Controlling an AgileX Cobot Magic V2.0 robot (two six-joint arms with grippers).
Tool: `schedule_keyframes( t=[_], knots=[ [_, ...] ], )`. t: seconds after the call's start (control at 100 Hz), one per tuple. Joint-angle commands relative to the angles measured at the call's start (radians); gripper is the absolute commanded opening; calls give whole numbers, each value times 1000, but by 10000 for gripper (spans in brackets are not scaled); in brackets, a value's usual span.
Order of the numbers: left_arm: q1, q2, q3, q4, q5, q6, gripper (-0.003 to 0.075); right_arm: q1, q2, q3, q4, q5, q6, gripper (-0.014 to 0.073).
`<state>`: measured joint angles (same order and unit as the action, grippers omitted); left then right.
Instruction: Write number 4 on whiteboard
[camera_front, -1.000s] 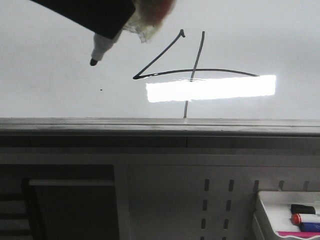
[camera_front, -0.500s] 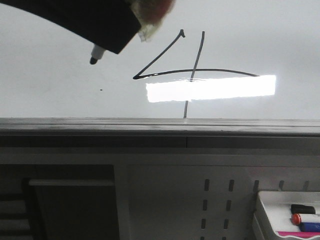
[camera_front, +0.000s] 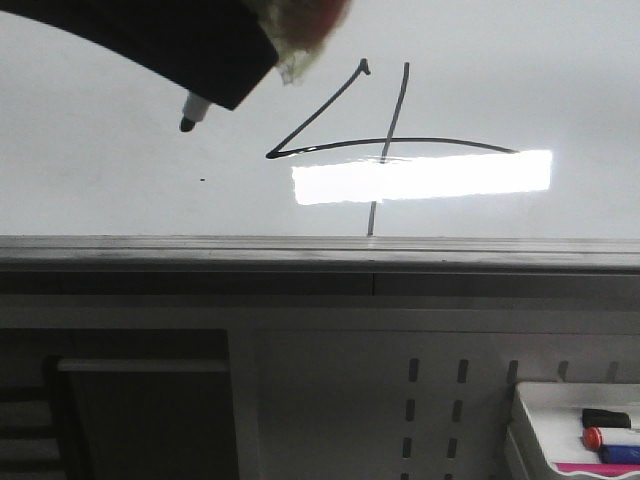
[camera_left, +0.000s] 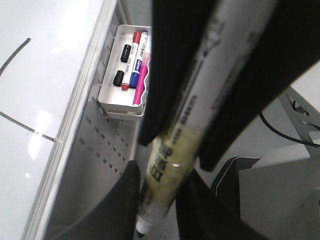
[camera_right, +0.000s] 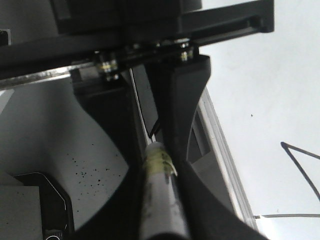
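One whiteboard (camera_front: 120, 200), bearing one drawn number 4 (camera_front: 385, 140) and one small black dot (camera_front: 203, 180). One white tray (camera_left: 117, 97) holding four markers: one black-capped, one blue-capped, one red-capped, one pink. One marker (camera_left: 170, 170) held at each wrist view, two views in all. One bright rectangular reflection (camera_front: 420, 177).

Black number 4 (camera_front: 385, 140) on white whiteboard (camera_front: 120, 190)

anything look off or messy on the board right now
Yes, slightly. A tiny stray black dot sits on the glossy white whiteboard, left of the hand-drawn black number 4. The 4 itself is lopsided: its horizontal stroke curves and runs far right, and its slanted vertical reaches down to the grey frame edge.
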<state>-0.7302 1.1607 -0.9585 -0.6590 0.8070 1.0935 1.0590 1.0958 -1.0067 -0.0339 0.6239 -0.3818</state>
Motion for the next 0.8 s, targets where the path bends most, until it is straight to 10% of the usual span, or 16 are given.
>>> schedule_keyframes(
  t=[0.0, 0.25, 0.79],
  knots=[
    [5, -15, -30, -63, -106, -51, -20, -3, -18, -29, 18, -74, -6, 17],
    [5, -15, -30, -63, -106, -51, -20, -3, -18, -29, 14, -85, -6, 482],
    [5, 14, 9, -63, -237, -158, -20, -5, -293, -30, -44, -163, 41, 392]
  ],
)
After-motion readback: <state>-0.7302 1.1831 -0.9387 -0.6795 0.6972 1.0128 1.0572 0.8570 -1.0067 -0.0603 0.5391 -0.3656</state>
